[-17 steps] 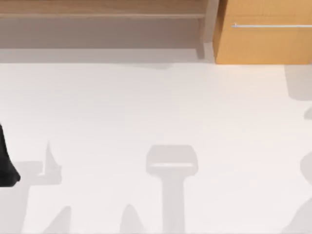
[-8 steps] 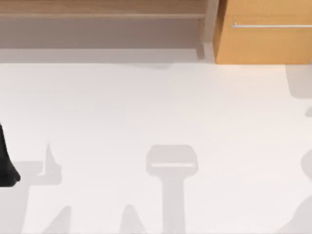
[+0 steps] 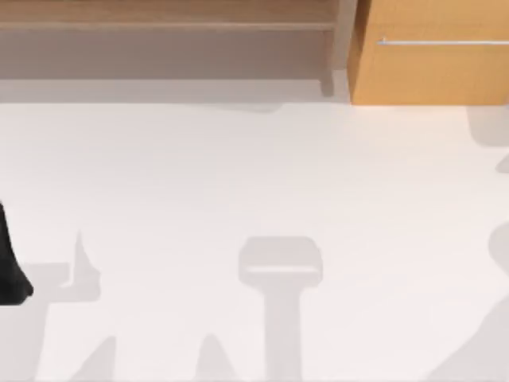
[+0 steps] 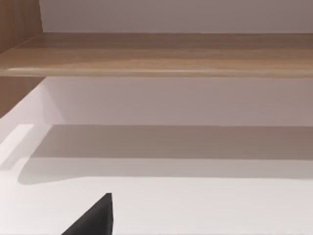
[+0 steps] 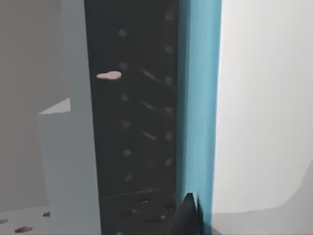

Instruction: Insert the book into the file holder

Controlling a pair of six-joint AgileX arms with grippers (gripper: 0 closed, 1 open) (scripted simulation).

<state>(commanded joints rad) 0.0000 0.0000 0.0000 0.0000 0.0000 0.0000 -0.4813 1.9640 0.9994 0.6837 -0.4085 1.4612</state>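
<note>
as seen from the right wrist, right hand [image 5: 188, 215] close beneath the book [image 5: 198, 98], grip state cannot tell; book upright, teal cover against the file holder [image 5: 73, 147]'s dark interior. judged stiff, fairly heavy; best held across the covers. left hand [image 3: 12, 263] parked at the surface [image 3: 254, 175]'s left edge; wooden shelf [image 3: 159, 16] beyond.

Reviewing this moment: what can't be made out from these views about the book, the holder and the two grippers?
- Book: right wrist view has a teal strip running off the frame; its full shape is cut off.
- Holder: a grey wall beside a dark slot; how deep the book sits cannot be told.
- Right gripper: one dark tip at the frame edge; grip unreadable.
- Left gripper: dark corner cut by the edge.
</note>
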